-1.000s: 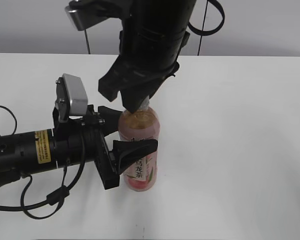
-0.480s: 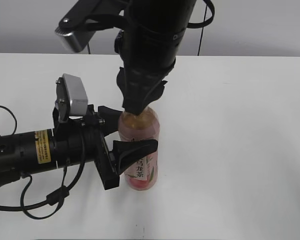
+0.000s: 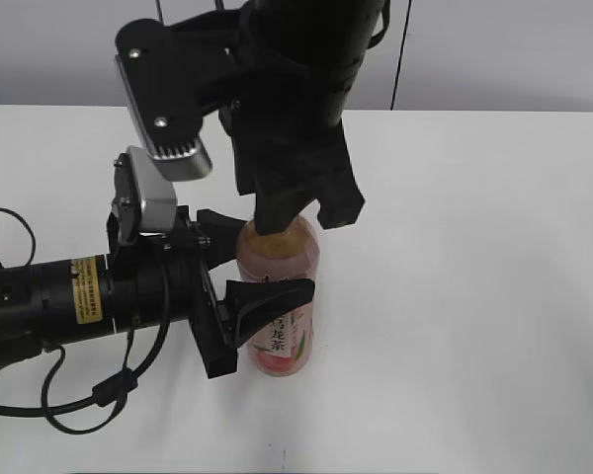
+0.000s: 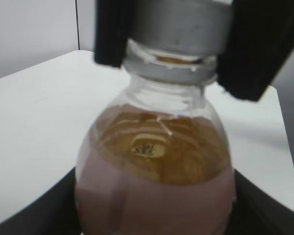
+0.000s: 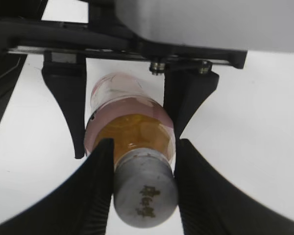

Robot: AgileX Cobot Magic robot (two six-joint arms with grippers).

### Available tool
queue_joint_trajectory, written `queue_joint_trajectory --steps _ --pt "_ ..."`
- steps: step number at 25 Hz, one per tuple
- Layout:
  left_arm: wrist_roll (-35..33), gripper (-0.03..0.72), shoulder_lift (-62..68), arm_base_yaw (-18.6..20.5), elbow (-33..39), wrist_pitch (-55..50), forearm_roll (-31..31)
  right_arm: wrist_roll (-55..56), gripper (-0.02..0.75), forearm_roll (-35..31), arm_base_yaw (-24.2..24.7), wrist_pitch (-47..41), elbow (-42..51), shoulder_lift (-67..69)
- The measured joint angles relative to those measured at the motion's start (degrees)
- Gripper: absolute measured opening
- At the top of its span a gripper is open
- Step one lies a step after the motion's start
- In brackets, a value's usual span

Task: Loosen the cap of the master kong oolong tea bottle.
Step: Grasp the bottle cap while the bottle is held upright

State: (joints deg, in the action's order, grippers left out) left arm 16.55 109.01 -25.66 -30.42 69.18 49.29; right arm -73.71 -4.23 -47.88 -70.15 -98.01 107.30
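The master kong oolong tea bottle (image 3: 280,296) stands upright on the white table, with a pink label and black characters. My left gripper (image 3: 239,265) is shut on its body from the left; the bottle fills the left wrist view (image 4: 152,196). My right gripper (image 3: 292,212) comes down from above and is shut on the grey cap (image 5: 146,198), one black finger on each side. The cap shows a dark logo on top in the right wrist view. It also shows in the left wrist view (image 4: 174,24). In the exterior view the cap is hidden by the right gripper.
The white table (image 3: 474,296) stretches to the right of the bottle. A black cable (image 3: 79,395) loops on the table at the lower left by the left arm. A grey wall stands behind.
My right wrist has turned about the bottle's axis, its camera housing swinging round to the left and forward. The bottle and left gripper have stayed in place.
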Motion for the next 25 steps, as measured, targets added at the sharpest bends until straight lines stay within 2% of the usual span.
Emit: queue_joint_trajectory --steps 5,14,21,25 --pt "0.12 0.461 0.00 -0.11 -0.11 -0.23 -0.11 -13.67 0.281 -0.36 -0.05 -0.06 0.00 0.00" --pt "0.56 0.461 0.00 -0.11 -0.17 -0.39 -0.52 -23.91 0.274 -0.31 -0.17 0.04 0.00 0.00" --pt "0.68 0.461 0.00 -0.11 -0.17 -0.39 -0.57 -25.77 0.269 -0.42 -0.22 0.04 0.00 0.00" --pt "0.72 0.461 0.00 -0.11 -0.17 -0.39 -0.52 -22.34 0.269 -0.47 -0.22 0.04 0.00 0.00"
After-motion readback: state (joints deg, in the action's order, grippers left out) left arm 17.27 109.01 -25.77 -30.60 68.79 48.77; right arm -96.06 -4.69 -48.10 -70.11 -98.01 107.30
